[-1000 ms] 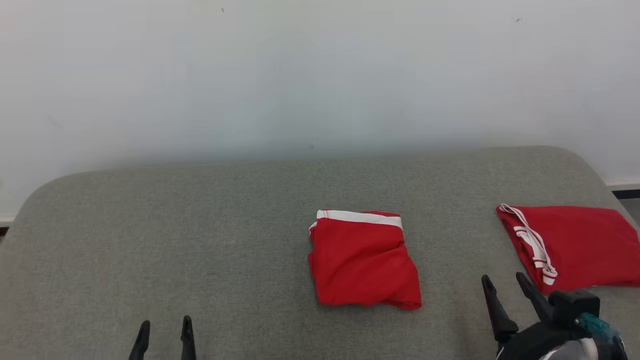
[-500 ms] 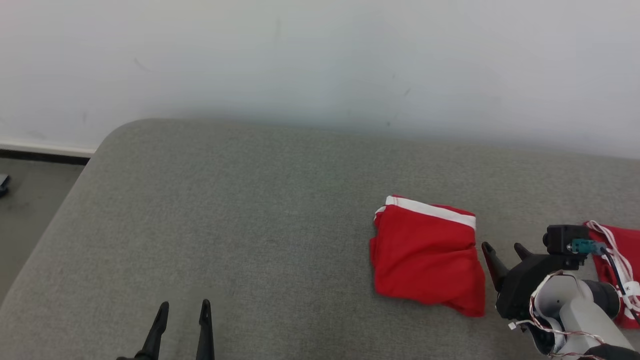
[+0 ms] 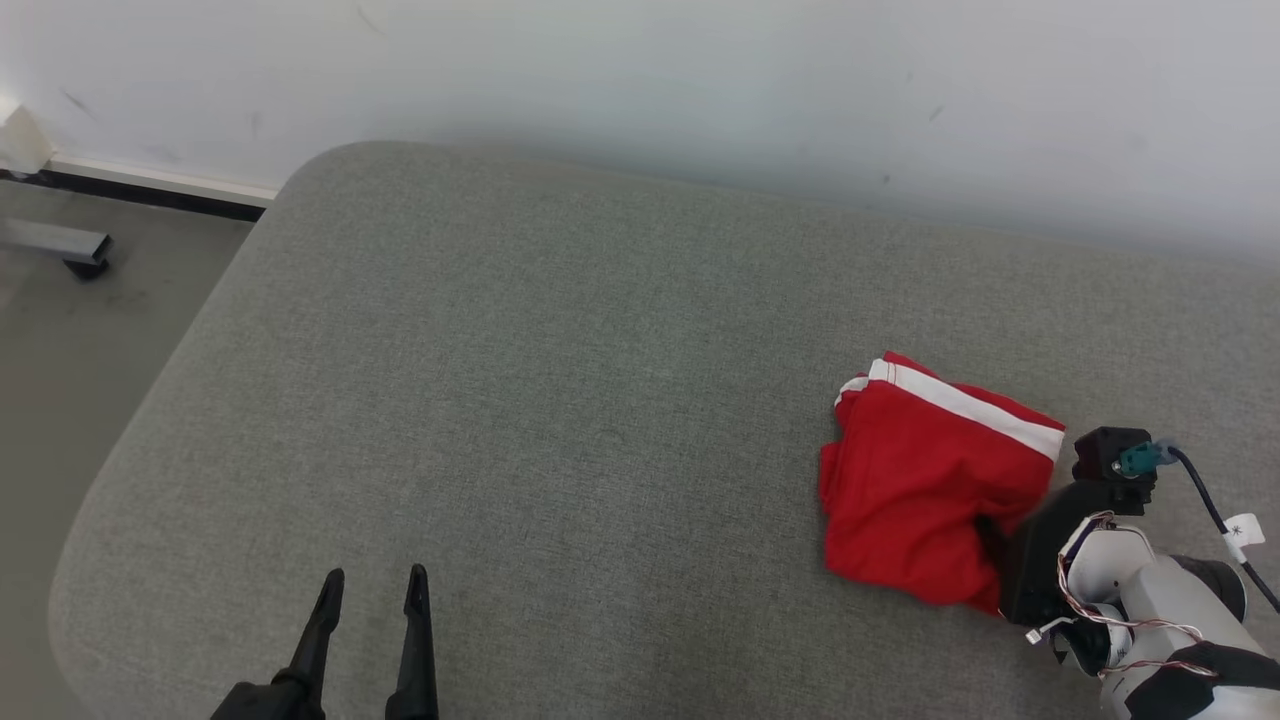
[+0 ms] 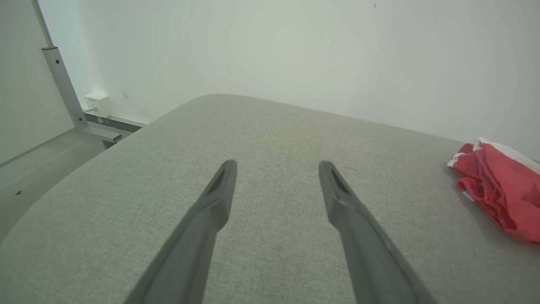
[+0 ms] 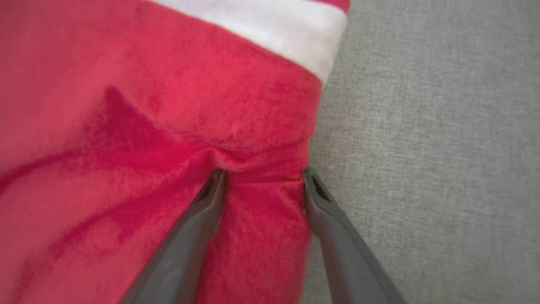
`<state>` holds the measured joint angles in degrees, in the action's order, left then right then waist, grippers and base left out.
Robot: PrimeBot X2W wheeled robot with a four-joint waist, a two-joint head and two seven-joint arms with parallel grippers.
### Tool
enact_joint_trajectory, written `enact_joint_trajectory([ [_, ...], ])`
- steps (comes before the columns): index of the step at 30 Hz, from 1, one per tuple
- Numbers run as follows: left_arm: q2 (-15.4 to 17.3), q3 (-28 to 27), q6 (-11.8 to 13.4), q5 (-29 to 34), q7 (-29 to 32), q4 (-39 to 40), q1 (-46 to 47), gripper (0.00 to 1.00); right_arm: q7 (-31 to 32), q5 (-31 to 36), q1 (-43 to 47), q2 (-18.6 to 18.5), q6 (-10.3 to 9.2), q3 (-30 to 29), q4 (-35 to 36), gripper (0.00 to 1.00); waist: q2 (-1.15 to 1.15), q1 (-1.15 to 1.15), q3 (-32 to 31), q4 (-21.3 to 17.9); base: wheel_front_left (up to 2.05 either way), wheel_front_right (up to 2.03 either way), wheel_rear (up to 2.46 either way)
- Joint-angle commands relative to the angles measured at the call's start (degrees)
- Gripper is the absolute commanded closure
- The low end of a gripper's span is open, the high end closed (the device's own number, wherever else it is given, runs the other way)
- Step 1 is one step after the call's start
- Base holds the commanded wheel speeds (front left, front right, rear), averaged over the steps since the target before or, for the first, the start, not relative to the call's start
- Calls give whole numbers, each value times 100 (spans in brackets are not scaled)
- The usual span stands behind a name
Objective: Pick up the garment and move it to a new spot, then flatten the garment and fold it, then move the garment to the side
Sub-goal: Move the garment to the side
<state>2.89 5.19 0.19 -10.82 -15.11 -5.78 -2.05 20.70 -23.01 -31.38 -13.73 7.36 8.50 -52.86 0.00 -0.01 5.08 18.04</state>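
Garment: a red folded bundle (image 3: 930,490) with a white band along its far edge. It lies on the right side of the desk (image 3: 560,400), just beside the right arm.
Handling: probably light, limp and not fragile. The layers may slide apart and unfold when lifted.
Where to grip: the thick folded edge nearest the right arm, pinching all layers together.
Right pincer (image 5: 262,175): fingers apart, straddling a raised pucker of red cloth at that edge, not clamped.
Left pincer (image 3: 376,575): fingers apart and empty, over bare desk well apart from the garment.
Textures: the cloth is a fine matte knit, softly creased. The desk is padded, covered in coarse grey weave, with rounded corners.
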Motion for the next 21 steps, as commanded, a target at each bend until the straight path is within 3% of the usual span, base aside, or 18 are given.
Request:
enact_joint_trajectory([
  [1, 1, 12, 28, -68, -1, -8, 87, 0, 54, -11, 210, 138, 19, 194, -123, 100, 0, 1, 66, 25, 0, 0, 0],
  [10, 1, -51, 57, -104, -1, 117, 106, 0, -94, 408, -226, -471, 0, 1273, 355, 100, 0, 1, 7, -399, 0, 0, 0],
  [21, 0, -188, 146, -152, 0, 473, -1, 0, 591, -228, -1614, -1342, 2, 3685, 1631, 100, 0, 1, 124, -1987, 0, 0, 0],
])
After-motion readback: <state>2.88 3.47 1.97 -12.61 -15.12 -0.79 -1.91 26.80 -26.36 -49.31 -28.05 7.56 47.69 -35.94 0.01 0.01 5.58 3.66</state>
